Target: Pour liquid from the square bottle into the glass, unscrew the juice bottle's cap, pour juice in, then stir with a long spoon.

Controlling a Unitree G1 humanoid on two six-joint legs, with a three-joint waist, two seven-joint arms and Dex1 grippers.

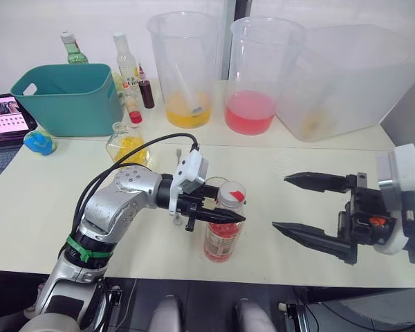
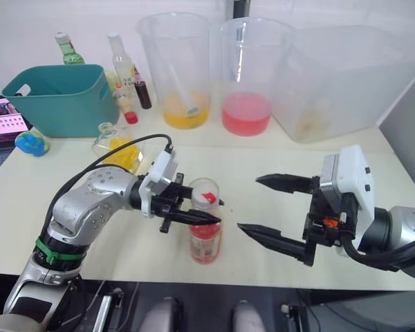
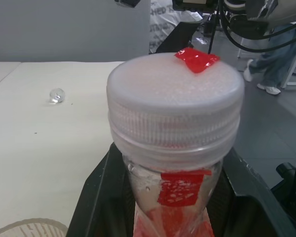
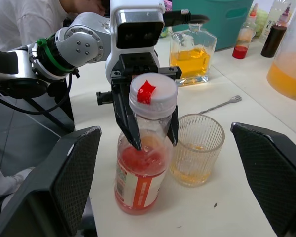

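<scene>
— Juice bottle (image 4: 140,163): where is it held?
— At the neck, clamped by the left gripper (image 4: 147,129), upright beside the glass (image 4: 196,148).
— And the cap (image 4: 152,94)?
— Ridged and probably grippable; the rim should be taken by the wide-open, empty right gripper (image 1: 306,207). Thin plastic may flex.

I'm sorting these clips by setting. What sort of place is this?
Probably a lab or office test bench set up for drink mixing, not a real bar: large measuring beakers of coloured liquid on a plain table, an open laptop at its edge, and robot rig frames behind.
</scene>
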